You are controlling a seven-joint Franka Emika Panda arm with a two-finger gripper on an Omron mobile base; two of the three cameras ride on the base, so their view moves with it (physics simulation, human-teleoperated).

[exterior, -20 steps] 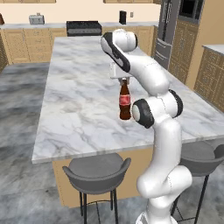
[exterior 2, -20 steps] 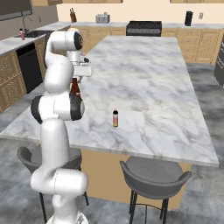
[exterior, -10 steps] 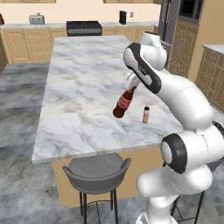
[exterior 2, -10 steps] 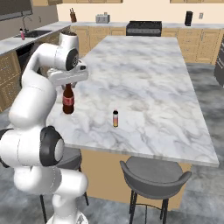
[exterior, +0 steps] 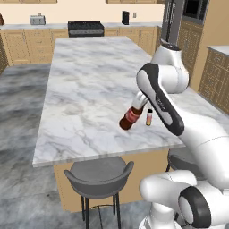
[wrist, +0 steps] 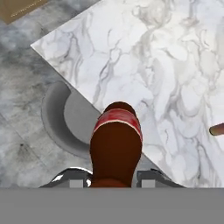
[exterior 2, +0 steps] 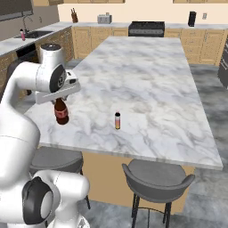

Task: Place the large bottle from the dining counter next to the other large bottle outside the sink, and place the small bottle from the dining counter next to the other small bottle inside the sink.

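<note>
**A:** What do I get from the left base view?

**B:** I see the gripper [exterior: 137, 101] closed on the neck of the large bottle [exterior: 130, 118], which hangs tilted above the dining counter [exterior: 85, 85], near its front edge. The small bottle [exterior: 149, 117] stands upright just beside it, toward the front right corner. A stool [exterior: 99, 172] sits below that edge.

**A:** And from the right base view?

**B:** Here I read the large bottle [exterior 2: 61, 111] as nearly upright under the gripper [exterior 2: 58, 96], at the counter's front left corner and, I judge, clear of the marble [exterior 2: 147, 75]. The small bottle [exterior 2: 117, 120] is apart from it, further along the front edge. Far back on the left wall counter I make out the sink [exterior 2: 34, 34] with its tap [exterior 2: 29, 21], and a small pink bottle [exterior 2: 22, 34] beside it; it is too small to say more.

**A:** The hand view?

**B:** I look down the large bottle [wrist: 116, 144], its red label showing, with the fingertips [wrist: 74, 178] on either side of its neck. It hangs past the counter's edge [wrist: 74, 78], over the stool [wrist: 65, 122] and the floor.

**A:** So which step am I on?

**B:** Carrying the first bottle, I judge. Next I need to drive toward the sink, keep the grip firm and set it outside the basin beside the pink one. The small bottle is not yet handled.
</note>
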